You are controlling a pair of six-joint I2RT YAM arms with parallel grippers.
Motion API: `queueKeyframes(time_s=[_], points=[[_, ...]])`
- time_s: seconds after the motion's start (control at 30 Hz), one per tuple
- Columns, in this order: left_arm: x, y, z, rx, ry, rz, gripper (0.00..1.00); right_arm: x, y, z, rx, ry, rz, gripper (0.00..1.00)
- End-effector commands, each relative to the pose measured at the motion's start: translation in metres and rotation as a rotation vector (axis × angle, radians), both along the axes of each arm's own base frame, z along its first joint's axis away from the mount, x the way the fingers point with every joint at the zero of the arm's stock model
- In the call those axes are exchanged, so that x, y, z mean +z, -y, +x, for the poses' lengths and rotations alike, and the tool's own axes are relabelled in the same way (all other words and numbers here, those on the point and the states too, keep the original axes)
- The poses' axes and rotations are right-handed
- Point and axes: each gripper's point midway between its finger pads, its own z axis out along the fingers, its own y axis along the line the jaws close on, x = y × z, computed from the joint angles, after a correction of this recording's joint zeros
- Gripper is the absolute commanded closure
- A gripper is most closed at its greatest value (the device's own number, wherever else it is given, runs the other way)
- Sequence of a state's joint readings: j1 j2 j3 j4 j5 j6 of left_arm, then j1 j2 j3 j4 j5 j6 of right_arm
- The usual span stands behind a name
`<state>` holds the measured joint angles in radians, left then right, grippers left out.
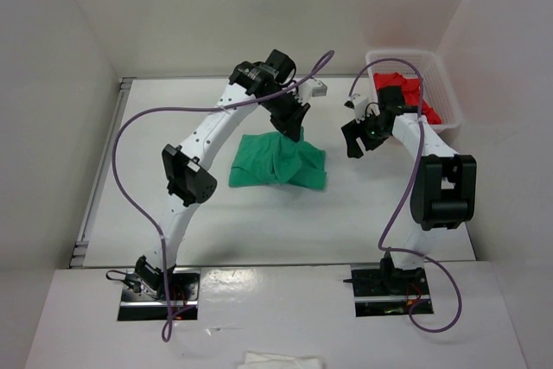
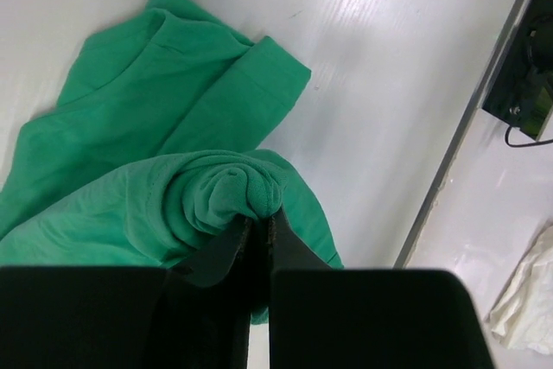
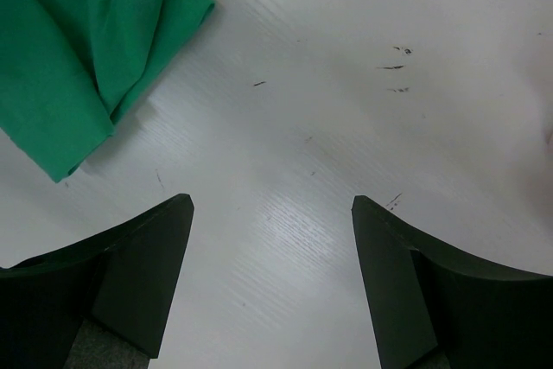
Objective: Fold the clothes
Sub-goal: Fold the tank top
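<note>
Two black fingers point(image 2: 285, 248) of the left gripper point(image 2: 262, 218) are pressed close together. They pinch a small bunched-up lump of the green T-shirt point(image 2: 155, 127). The cloth puffs out in a round knot just past the tips. From that knot the T-shirt spreads out over the white table point(image 2: 363, 84), with soft folds and one flap lying flat on the far side.

From the camera above, the left gripper point(image 1: 295, 131) points down at the far right part of the T-shirt point(image 1: 276, 162). The T-shirt lies mostly flat in the middle of the table point(image 1: 346, 213), between the two arms.

The right gripper point(image 3: 272, 205) has its two fingers spread wide, with nothing between them. It hangs over bare table, and an edge of the T-shirt point(image 3: 60, 58) lies to one side of it, not touching. From above, the right gripper point(image 1: 354, 143) is just to the right of the T-shirt.

Far on the right stands a white basket point(image 1: 406, 55) with a red garment point(image 1: 406, 92) inside. A crumpled white cloth point(image 1: 281, 359) lies at the near edge, in front of the arm bases.
</note>
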<state>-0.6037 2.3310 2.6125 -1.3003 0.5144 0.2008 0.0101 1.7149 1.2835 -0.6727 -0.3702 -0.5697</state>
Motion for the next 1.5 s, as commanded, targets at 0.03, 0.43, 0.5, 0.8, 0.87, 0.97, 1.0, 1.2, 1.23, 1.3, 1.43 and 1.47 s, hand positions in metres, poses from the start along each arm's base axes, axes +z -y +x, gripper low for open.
queueKeyframes(time_s=[0.03,0.43,0.5,0.8,0.87,0.97,1.0,1.2,1.23,1.3,1.43,1.47], points=[[-0.006,0.002,0.011,0.038,-0.005,0.001,0.89,0.033,0.0,0.014,0.002,0.113,0.009,0.18],[-0.027,0.038,0.025,-0.002,-0.013,-0.079,0.77,0.028,0.003,0.012,-0.007,0.104,0.009,0.18],[-0.027,0.045,0.021,-0.024,-0.019,-0.097,0.68,0.024,0.003,0.012,-0.007,0.095,0.009,0.18],[-0.008,0.066,0.014,-0.088,0.046,-0.17,0.02,0.028,0.007,0.012,-0.024,0.102,0.013,0.16],[0.009,0.067,0.013,-0.088,0.07,-0.203,0.01,0.032,0.007,0.012,-0.024,0.113,0.013,0.16],[0.039,0.064,0.007,-0.058,0.135,-0.199,0.01,0.041,0.011,0.012,-0.056,0.129,0.015,0.16],[0.048,0.06,0.007,-0.043,0.157,-0.191,0.01,0.047,0.012,0.012,-0.073,0.133,0.015,0.16],[0.147,-0.016,0.014,0.253,0.421,-0.12,0.01,0.1,0.018,0.004,-0.18,0.228,0.022,0.1],[0.167,-0.037,0.007,0.304,0.46,-0.122,0.01,0.11,0.018,0.001,-0.227,0.239,0.043,0.08],[0.184,-0.081,0.015,0.428,0.514,-0.093,0.0,0.14,0.028,-0.007,-0.315,0.327,0.037,0.01],[0.215,-0.195,0.004,0.707,0.634,-0.091,0.0,0.18,0.037,-0.024,-0.478,0.422,0.086,0.01],[0.205,-0.216,0.002,0.755,0.637,-0.066,0.0,0.184,0.04,-0.026,-0.507,0.433,0.088,0.01]])
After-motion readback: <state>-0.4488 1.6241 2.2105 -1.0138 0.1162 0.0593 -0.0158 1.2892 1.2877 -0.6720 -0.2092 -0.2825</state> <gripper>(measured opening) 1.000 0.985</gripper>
